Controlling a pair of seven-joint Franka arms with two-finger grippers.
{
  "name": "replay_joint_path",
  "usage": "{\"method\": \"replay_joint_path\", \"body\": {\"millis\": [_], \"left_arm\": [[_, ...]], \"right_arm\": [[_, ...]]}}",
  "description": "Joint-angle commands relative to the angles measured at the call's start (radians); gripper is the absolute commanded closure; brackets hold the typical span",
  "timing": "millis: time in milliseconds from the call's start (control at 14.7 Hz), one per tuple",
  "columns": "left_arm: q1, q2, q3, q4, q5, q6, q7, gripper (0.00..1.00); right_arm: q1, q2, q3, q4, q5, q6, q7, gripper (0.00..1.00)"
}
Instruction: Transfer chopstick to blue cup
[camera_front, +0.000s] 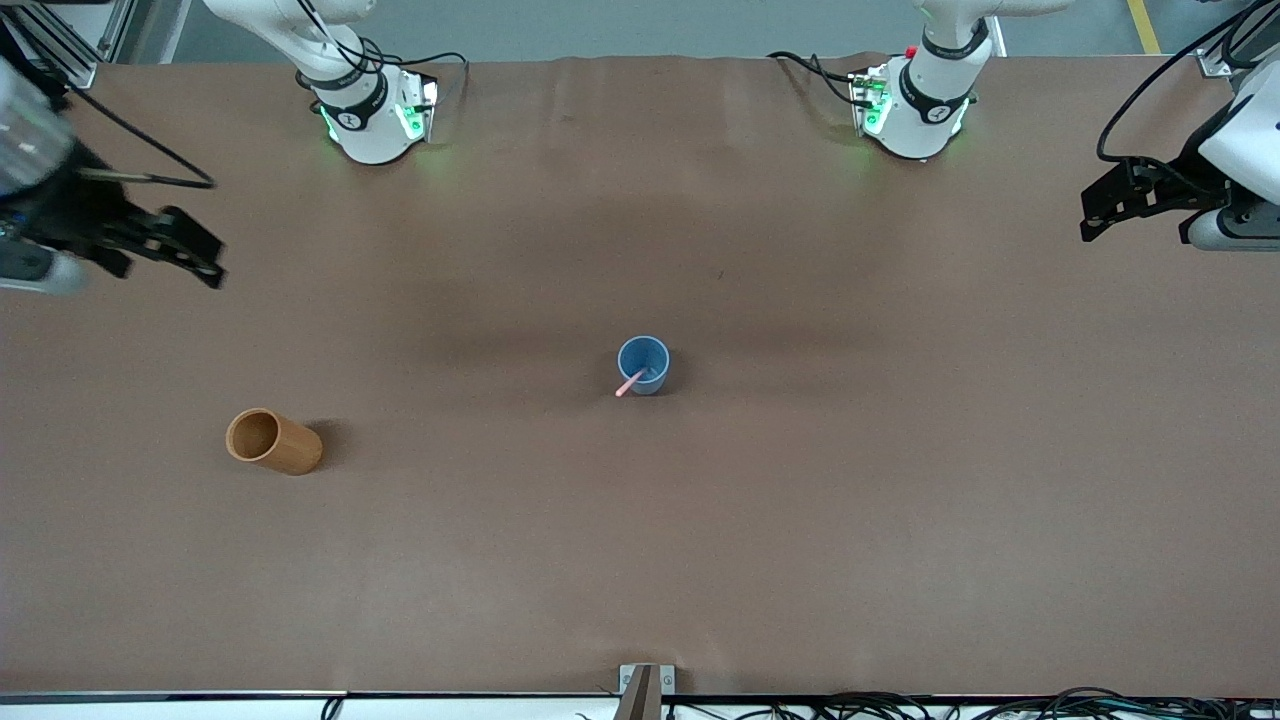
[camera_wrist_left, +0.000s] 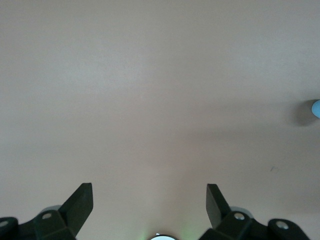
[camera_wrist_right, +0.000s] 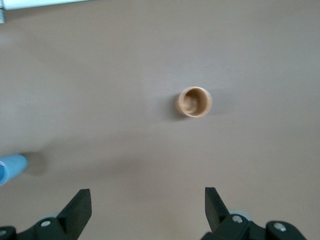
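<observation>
A: Chopstick (camera_front: 630, 383)?
B: Stood tilted in the blue cup (camera_front: 643, 364) at mid-table, pink tip leaning over the rim toward the front camera.
A: Other containers?
B: Brown cup (camera_front: 273, 441) upright, empty, toward the right arm's end.
A: Grippers?
B: Left gripper (camera_wrist_left: 149, 202) and right gripper (camera_wrist_right: 148, 206) both hung fingers apart, holding nothing, each over its own end of the table (camera_front: 900, 480). The left arm waited; the right arm was moving.

table (camera_front: 800, 500): brown covering | on it: blue cup (camera_front: 643, 364), upright; brown cup (camera_front: 273, 441)
</observation>
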Motion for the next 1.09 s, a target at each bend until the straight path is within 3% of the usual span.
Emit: {"method": "replay_joint_path", "body": {"millis": [0,204,679,1019], "left_arm": [[0.004,0.007,0.000,0.022,-0.006,-0.002,0.000,0.00],[0.002,0.016,0.000,0.021,-0.012,-0.002,-0.011,0.00],[0.001,0.018,0.000,0.021,-0.015,0.001,-0.069,0.00],[0.002,0.018,0.000,0.019,-0.041,0.000,-0.086,0.00]], "right_arm": [[0.008,-0.148,-0.087,-0.152,0.035,-0.009,-0.118,0.00],[0.002,-0.139,-0.131,-0.094,0.035,-0.068,-0.178,0.00],[-0.036,-0.002,-0.122,0.107,0.034,-0.173,-0.186,0.00],[-0.041,-0.003,-0.104,0.046,0.035,-0.158,-0.207,0.00]]}}
